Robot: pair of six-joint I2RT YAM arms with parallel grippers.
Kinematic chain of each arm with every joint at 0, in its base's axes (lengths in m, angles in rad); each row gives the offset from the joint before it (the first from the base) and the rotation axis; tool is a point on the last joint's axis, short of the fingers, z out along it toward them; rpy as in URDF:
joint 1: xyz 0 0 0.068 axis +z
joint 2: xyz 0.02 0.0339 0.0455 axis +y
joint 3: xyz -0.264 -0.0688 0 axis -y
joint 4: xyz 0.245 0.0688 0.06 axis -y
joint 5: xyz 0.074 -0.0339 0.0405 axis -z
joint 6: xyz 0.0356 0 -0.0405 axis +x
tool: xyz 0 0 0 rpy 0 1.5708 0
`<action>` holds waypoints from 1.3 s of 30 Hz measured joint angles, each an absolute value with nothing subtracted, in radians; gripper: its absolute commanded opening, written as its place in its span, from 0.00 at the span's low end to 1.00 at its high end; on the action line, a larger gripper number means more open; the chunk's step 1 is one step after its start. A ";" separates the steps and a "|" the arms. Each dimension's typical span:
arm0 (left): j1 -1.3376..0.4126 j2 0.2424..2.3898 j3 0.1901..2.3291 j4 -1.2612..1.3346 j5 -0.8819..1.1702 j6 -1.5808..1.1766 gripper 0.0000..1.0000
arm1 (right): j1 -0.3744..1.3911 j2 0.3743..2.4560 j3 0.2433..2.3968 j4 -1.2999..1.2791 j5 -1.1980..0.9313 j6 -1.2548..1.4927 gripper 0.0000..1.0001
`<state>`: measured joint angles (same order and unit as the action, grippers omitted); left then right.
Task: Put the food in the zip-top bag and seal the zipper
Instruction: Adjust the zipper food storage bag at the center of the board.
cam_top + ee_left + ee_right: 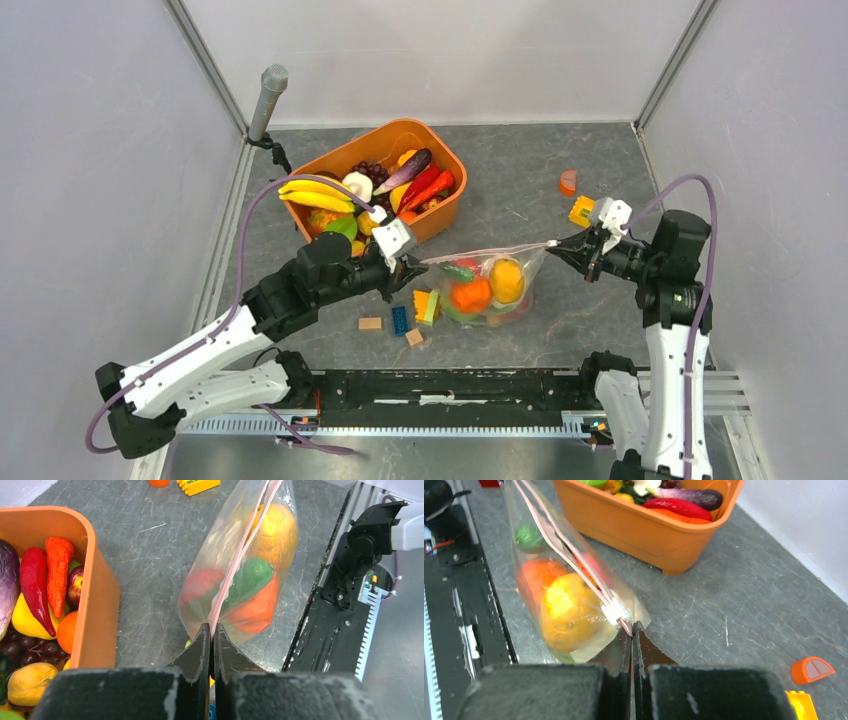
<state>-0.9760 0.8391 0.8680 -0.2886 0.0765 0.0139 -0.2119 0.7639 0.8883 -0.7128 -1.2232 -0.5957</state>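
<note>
The clear zip-top bag (490,285) hangs stretched between my two grippers above the table. Inside it are an orange (507,279), a red-orange fruit (470,295) and a green piece. Its pink zipper (490,251) runs taut along the top edge. My left gripper (408,266) is shut on the zipper's left end (212,626). My right gripper (560,245) is shut on the right end (631,630), just past the white slider tab (615,612). More food fills the orange tub (432,218).
Small coloured blocks (400,320) lie on the table under the bag's left side. A yellow block (581,211) and an orange half-disc (567,182) lie at the right back. A microphone (267,100) stands at the back left.
</note>
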 measured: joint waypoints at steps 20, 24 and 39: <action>-0.920 0.954 0.971 -0.310 0.114 0.029 0.88 | -0.215 0.642 0.886 -0.419 -1.083 -0.123 0.00; -0.920 0.965 1.028 -0.308 0.101 0.029 0.99 | -0.218 0.650 0.886 -0.416 -1.069 -0.099 0.00; -0.976 1.326 1.480 -0.265 0.353 0.055 0.99 | -0.218 0.623 0.860 -0.375 -1.115 -0.057 0.00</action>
<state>-0.9760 1.3258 1.4799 -0.2649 0.3527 0.0547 -0.2180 0.6231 0.8597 -0.3748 -1.1149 -0.0570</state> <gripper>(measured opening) 0.990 0.004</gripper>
